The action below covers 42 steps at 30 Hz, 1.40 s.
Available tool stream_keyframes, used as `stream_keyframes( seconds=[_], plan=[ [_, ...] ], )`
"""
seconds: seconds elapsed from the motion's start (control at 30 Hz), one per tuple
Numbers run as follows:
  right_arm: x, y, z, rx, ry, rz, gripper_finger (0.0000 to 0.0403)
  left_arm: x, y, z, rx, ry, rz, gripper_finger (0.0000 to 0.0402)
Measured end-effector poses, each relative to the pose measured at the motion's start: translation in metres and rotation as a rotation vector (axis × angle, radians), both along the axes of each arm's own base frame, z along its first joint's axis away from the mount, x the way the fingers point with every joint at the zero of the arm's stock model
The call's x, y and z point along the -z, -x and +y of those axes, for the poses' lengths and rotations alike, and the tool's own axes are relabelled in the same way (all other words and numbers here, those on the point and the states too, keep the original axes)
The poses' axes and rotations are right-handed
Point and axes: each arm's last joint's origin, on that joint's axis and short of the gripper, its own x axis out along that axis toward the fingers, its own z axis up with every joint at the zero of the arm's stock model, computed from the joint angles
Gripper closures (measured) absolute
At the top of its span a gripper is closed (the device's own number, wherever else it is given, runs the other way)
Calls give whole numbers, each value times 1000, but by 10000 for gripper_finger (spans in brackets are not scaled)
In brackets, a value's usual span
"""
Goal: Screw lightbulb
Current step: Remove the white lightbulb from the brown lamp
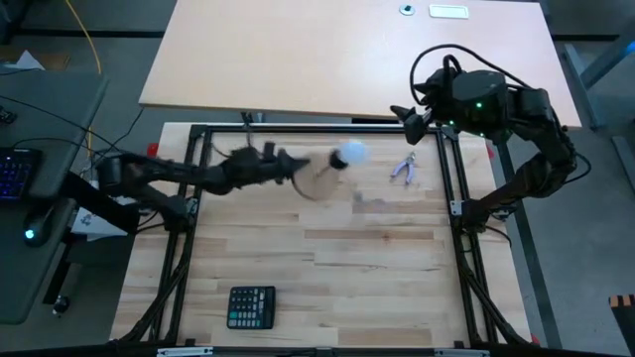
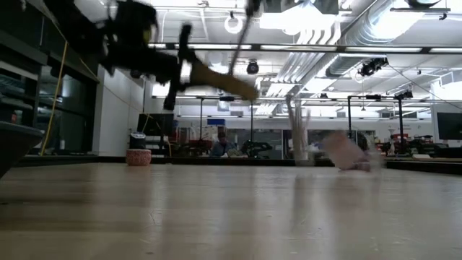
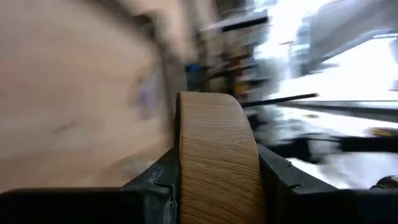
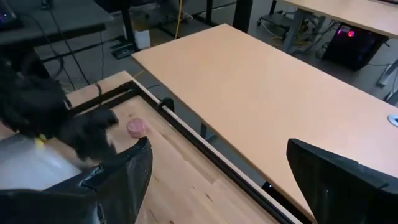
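Observation:
My left gripper [image 1: 298,171] reaches to the table's far middle and is shut on the round wooden disc [image 1: 317,184]. It holds the disc above the table, as the low view [image 2: 224,78] also shows. The white lightbulb [image 1: 352,154] stands out from the disc's black socket [image 1: 338,164] toward the far right. How deep it sits in the socket does not show. My right gripper [image 1: 405,121] hangs open and empty at the far right, apart from the bulb, and its wrist view [image 4: 217,155] shows the gap. My left gripper pinches the wooden disc by its rim [image 3: 217,155] between its two fingers, one finger [image 3: 155,180] on each flat face. The fingers come level from the table's left. The disc is lifted clear of the table and held nearly flat, with the bulb at its far right side.
A small pair of purple-handled pliers [image 1: 404,171] lies on the table right of the bulb. A black calculator [image 1: 251,306] lies near the front edge. A black metal frame [image 1: 451,164] borders the table. A second, light desk [image 1: 347,50] stands beyond the far edge.

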Motion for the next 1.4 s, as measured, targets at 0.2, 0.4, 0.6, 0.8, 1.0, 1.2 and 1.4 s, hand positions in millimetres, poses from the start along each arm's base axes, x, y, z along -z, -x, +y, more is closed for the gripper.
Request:
stream_keyframes(
  seconds=[0.2,0.4,0.6,0.8,1.0,1.2,1.4],
  plan=[
    [2,0,1,-13,-19,11,43,52,-10,3,-13,165,144,286],
    [2,0,1,-8,-31,6,43,83,-6,2,-18,221,256,286],
    [3,0,1,-28,-6,38,43,98,7,-1,-67,247,288,286],
    [22,2,5,-254,-23,335,43,108,24,-5,-149,297,299,286],
    [56,-17,8,-305,-141,399,43,108,38,-1,-184,262,201,286],
    [158,-39,14,-268,-248,425,43,110,47,-1,-188,258,174,284],
    [271,-59,25,-252,-316,115,43,113,55,-4,-181,258,177,284]
  ],
)
